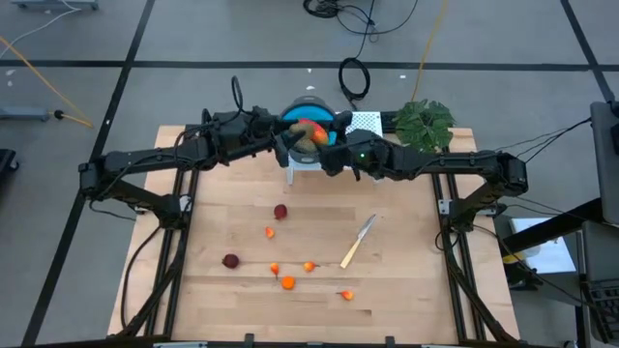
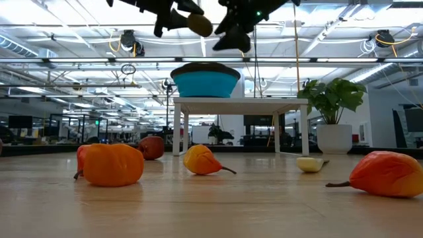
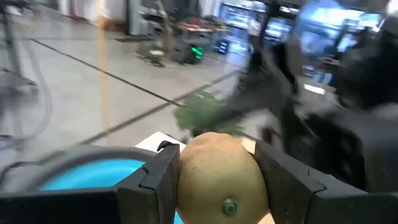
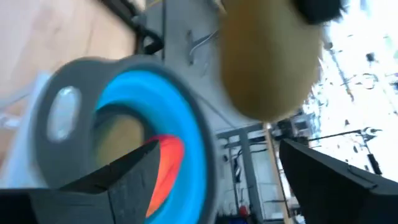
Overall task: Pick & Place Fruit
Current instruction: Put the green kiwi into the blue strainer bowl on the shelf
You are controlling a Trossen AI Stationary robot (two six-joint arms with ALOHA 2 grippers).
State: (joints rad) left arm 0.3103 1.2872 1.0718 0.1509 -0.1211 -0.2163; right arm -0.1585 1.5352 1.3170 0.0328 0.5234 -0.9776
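A brown-green oval fruit (image 3: 217, 177) hangs in the air with my left gripper (image 1: 293, 145) shut on it, just above the near rim of the blue bowl (image 1: 311, 114). The bowl stands on a small white stand (image 2: 238, 102) at the table's far middle. It holds a red-yellow fruit (image 4: 168, 165) and another brown-green one (image 4: 121, 140). My right gripper (image 1: 334, 155) stands open close beside the held fruit (image 4: 267, 62), on its right side, touching nothing. Two dark red round fruits (image 1: 280, 211) and several small orange ones (image 1: 287, 282) lie on the table. My left gripper pinches the brown-green fruit by its two opposite sides (image 3: 189, 180) between its two fingers. The fingers reach in level from the table's left. The fruit is lifted clear, with its small stem end (image 3: 229, 205) turned toward the wrist camera.
A yellow-handled knife (image 1: 358, 240) lies right of the table's middle. A leafy plant in a white pot (image 1: 424, 124) stands at the far right, next to the stand. Orange fruits (image 2: 109, 164) are scattered near the front edge.
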